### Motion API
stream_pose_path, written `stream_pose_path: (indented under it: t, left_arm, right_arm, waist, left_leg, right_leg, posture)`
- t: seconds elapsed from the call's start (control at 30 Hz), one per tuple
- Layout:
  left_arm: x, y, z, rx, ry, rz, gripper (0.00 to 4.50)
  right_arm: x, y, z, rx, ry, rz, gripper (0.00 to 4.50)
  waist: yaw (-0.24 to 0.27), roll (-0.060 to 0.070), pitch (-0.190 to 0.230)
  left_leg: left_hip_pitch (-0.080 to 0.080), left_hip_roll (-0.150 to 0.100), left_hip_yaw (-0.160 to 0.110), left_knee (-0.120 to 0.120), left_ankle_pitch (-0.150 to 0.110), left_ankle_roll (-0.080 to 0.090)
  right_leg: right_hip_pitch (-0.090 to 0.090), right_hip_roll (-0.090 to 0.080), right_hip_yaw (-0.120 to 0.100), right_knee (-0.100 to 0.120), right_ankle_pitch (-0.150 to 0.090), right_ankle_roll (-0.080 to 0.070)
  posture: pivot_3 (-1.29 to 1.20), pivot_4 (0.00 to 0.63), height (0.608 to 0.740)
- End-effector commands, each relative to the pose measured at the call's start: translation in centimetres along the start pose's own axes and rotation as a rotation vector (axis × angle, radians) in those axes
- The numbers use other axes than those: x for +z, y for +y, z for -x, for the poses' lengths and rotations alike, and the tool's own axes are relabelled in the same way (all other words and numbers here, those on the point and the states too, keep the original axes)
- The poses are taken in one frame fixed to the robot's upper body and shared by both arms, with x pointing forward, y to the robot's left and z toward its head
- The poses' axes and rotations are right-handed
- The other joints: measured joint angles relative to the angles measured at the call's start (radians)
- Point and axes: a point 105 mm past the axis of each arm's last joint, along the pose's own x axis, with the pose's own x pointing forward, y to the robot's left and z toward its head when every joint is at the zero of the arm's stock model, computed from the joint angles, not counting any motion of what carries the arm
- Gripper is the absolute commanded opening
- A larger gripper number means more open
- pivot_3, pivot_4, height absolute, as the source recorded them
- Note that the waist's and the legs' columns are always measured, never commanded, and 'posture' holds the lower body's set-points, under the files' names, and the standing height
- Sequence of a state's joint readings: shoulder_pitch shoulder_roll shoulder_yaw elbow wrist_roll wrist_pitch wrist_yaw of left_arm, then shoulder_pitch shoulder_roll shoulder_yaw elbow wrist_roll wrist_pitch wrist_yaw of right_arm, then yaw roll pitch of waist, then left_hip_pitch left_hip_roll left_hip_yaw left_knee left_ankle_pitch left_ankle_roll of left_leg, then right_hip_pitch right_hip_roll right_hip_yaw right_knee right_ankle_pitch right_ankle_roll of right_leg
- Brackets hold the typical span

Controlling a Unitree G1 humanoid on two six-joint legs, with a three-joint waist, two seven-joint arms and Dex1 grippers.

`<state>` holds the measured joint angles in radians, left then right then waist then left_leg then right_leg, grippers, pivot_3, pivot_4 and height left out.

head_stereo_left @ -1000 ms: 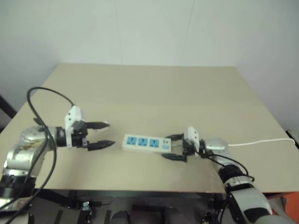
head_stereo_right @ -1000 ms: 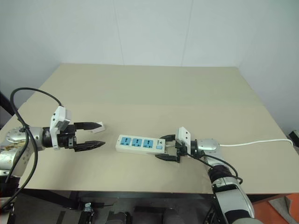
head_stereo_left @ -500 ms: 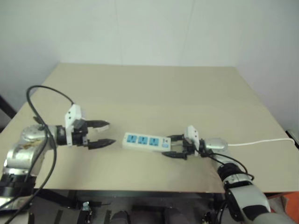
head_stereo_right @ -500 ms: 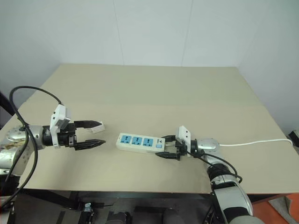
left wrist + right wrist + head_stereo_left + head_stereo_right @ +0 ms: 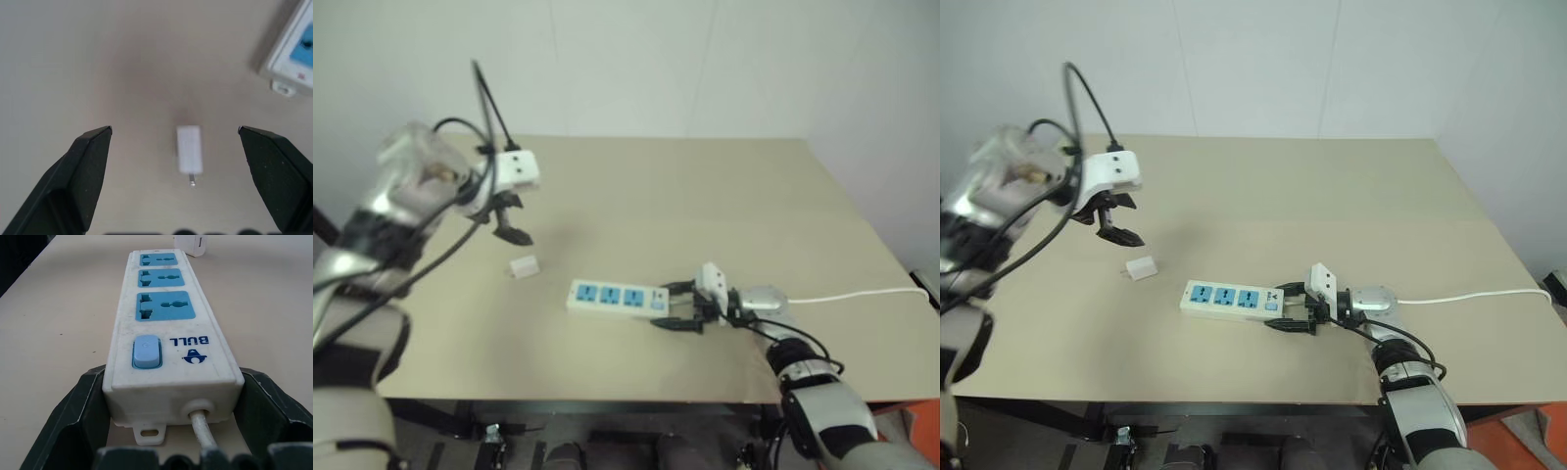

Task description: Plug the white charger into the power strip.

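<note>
White and small, the white charger (image 5: 523, 266) lies alone on the tan table (image 5: 705, 196), just beside the far end of the power strip (image 5: 618, 298). A second ago it sat near the open fingertips of the left gripper (image 5: 512, 221); now that gripper has risen above it, empty, with its fingers spread wide.

In the right eye view the right gripper (image 5: 1297, 309) has not moved. Its fingers hug the cable end of the strip, one on each long side, and the thin white cable (image 5: 1469, 295) runs off toward the table edge.

The left wrist view looks down on the charger, which lies flat with its metal pin sticking out sideways, with both black fingers far apart on either side.

The right wrist view shows three blue sockets (image 5: 166, 305) in a row, all empty, and the charger past the far end.

So the plug is not in yet. I think the left gripper must pick the charger up, pins down, before pushing it in.
</note>
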<state>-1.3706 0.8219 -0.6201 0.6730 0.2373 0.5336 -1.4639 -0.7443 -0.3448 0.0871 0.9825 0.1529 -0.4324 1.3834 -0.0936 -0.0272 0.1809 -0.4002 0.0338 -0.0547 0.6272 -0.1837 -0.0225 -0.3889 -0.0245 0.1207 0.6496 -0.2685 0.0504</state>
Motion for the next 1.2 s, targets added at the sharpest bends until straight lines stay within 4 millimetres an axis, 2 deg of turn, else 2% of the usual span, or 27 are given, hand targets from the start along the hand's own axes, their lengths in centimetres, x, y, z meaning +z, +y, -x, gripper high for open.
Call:
stream_pose_path:
  t: [0.03,0.17,0.33,0.53,0.73,0.93,1.2]
  left_arm:
    - [-0.3,0.4,0.0,-0.067,0.119,-0.034,4.5]
    - [0.1,0.4,-1.6,-0.108,0.154,0.0,4.5]
    - [-1.3,0.1,-3.6,-0.106,0.243,0.013,4.5]
    - [-2.0,-0.4,-5.7,-0.087,0.268,0.044,4.5]
    - [-2.0,-1.0,-7.1,-0.09,0.265,0.054,4.5]
    - [-3.2,-1.5,-8.5,-0.07,0.297,0.079,4.5]
    - [-2.8,-2.1,-9.8,-0.069,0.248,0.125,4.5]
  right_arm:
    - [-1.0,0.2,0.0,-0.001,0.058,0.003,3.4]
    - [-1.1,0.3,-0.1,-0.001,0.059,0.002,3.4]
    - [-1.4,0.5,-0.2,-0.003,0.06,0.003,3.4]
    - [-1.5,1.0,-0.4,0.001,0.056,0.0,3.4]
    - [-1.7,1.1,-0.3,-0.003,0.064,0.001,3.4]
    - [-1.5,1.0,-0.4,-0.005,0.059,0.006,3.4]
    - [-1.8,1.2,-0.5,-0.007,0.075,-0.003,3.4]
  waist:
    - [-0.004,0.0,0.0]
    - [-0.008,0.0,0.0]
    - [-0.008,-0.001,0.0]
    - [-0.007,-0.001,0.0]
    - [-0.007,-0.001,0.0]
    - [-0.007,-0.001,0.0]
    - [-0.007,-0.001,0.0]
  left_leg:
    - [0.0,0.0,0.0,0.0,0.0,0.0]
    - [0.0,0.0,0.0,0.0,0.0,0.0]
    - [0.0,0.0,0.0,0.0,0.0,0.0]
    - [0.0,0.0,-0.001,0.001,0.0,0.0]
    - [0.0,0.0,-0.001,0.001,0.0,0.0]
    - [0.0,0.0,-0.001,0.001,0.0,0.0]
    - [0.001,-0.001,-0.001,0.002,0.0,0.0]
  right_leg:
    - [0.0,0.0,0.0,0.0,0.0,0.0]
    - [0.0,0.0,0.001,0.0,0.0,0.0]
    - [0.0,0.0,0.001,0.001,0.0,0.001]
    - [0.0,0.0,0.001,0.001,0.0,0.001]
    - [0.0,0.0,0.001,0.002,0.0,0.001]
    - [0.0,0.0,0.001,0.003,0.0,0.002]
    - [0.0,0.0,0.001,0.006,0.0,0.002]
  posture:
    - [0.0,0.15,0.74]
    - [0.0,0.15,0.74]
    - [0.0,0.15,0.74]
    - [0.0,0.15,0.74]
    - [0.0,0.15,0.74]
    - [0.0,0.15,0.74]
    - [0.0,0.15,0.74]
